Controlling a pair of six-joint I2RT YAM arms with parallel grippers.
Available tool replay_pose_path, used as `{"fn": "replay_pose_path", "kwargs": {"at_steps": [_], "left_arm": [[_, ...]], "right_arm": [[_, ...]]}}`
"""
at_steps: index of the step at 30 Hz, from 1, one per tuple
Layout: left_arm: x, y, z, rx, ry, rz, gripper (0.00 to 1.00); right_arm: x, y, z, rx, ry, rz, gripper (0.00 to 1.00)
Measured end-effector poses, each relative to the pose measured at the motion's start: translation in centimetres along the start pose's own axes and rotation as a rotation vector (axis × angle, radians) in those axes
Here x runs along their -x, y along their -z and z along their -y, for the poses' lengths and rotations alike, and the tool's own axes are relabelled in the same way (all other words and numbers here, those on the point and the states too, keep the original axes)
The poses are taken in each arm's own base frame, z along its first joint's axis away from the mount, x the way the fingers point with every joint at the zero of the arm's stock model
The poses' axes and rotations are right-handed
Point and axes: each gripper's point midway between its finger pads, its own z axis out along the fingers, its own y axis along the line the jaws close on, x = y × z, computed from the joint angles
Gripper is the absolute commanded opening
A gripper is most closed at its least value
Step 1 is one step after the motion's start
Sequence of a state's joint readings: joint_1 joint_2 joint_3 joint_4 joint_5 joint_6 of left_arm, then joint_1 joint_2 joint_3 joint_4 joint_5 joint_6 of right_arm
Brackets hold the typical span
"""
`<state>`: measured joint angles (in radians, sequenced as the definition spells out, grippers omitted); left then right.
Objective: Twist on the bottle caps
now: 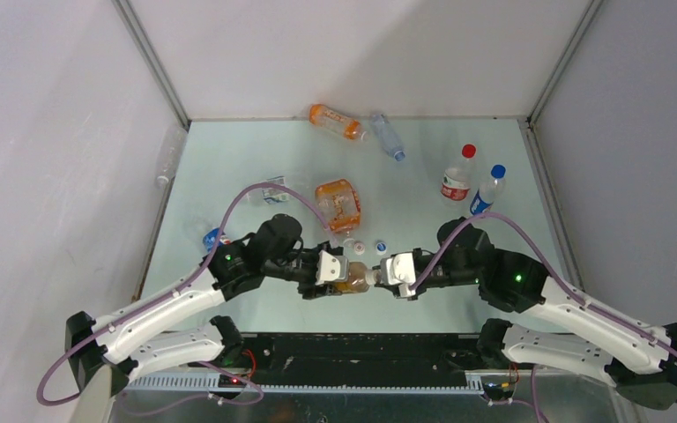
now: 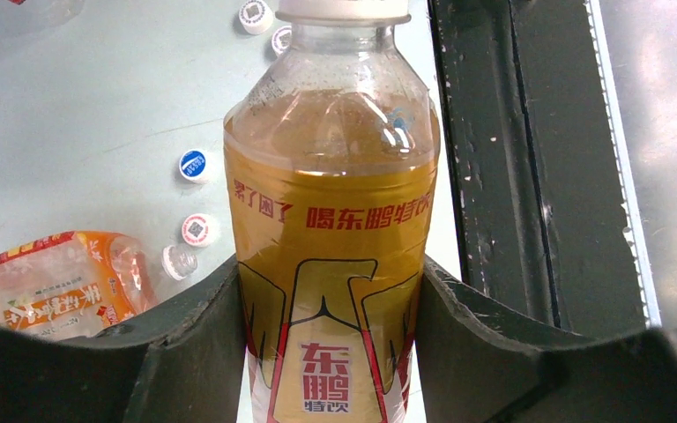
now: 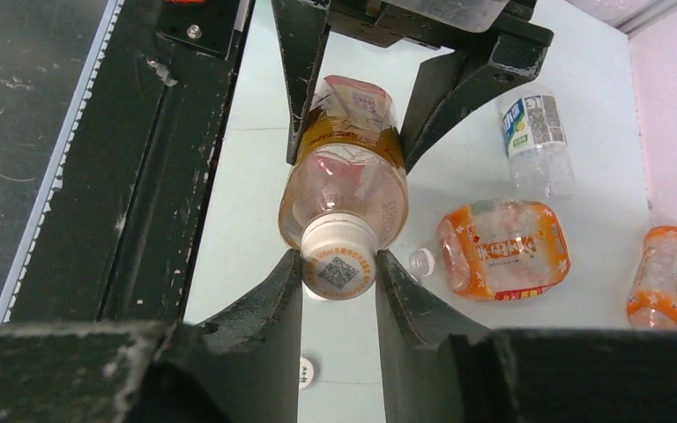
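Observation:
An amber tea bottle (image 1: 355, 279) with a gold and red label hangs tilted between the two arms, above the table's near edge. My left gripper (image 2: 331, 286) is shut on its body (image 2: 331, 220), a finger pressed against each side. A white bottle cap (image 3: 338, 262) with a printed code sits on the bottle's neck. My right gripper (image 3: 338, 266) is shut on that cap, both pads touching its sides. Loose bottle caps (image 1: 359, 248) (image 1: 381, 248) lie on the table just beyond the held bottle.
A flat orange bottle (image 1: 338, 204) lies uncapped behind the grippers. An orange bottle (image 1: 335, 121) and a clear one (image 1: 387, 135) lie at the back. Two capped bottles, red-topped (image 1: 458, 176) and blue-topped (image 1: 487, 191), stand at the right. The black base rail (image 1: 361, 348) runs below.

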<state>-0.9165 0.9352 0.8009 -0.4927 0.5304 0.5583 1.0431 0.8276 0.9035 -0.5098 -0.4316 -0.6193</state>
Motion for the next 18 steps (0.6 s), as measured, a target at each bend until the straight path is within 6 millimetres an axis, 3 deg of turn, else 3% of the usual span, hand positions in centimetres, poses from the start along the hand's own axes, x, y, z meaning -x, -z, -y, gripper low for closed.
{"fn": "replay_pose_path", "kwargs": {"at_steps": [1,2,6,9,15,16,18], "left_arm": [[-0.1,0.0,0.0,0.000,0.002,-0.003,0.00],[-0.2,0.0,0.1,-0.001,0.005,-0.006,0.00],[-0.7,0.3,-0.3,0.035,0.007,-0.021,0.00],[-1.4,0.7,-1.5,0.137,-0.017,-0.023,0.00],[-2.8,2.1,-5.0,0.434,-0.117,-0.066,0.01],[-2.9,2.3,-5.4,0.470,-0.128,-0.070,0.01],[-2.7,2.6,-6.2,0.534,-0.150,-0.076,0.01]], "right_arm": [[0.0,-0.1,0.0,0.004,-0.004,-0.001,0.02],[-0.1,-0.2,-0.1,0.008,-0.008,-0.004,0.00],[-0.7,-1.0,0.2,-0.004,-0.093,-0.024,0.00],[-1.2,-1.6,1.4,-0.080,-0.256,-0.044,0.00],[-3.0,-2.7,5.4,-0.333,-0.900,-0.020,0.00],[-3.0,-2.7,5.9,-0.354,-0.981,-0.004,0.01],[-3.0,-2.6,6.6,-0.385,-1.082,0.028,0.18]]}}
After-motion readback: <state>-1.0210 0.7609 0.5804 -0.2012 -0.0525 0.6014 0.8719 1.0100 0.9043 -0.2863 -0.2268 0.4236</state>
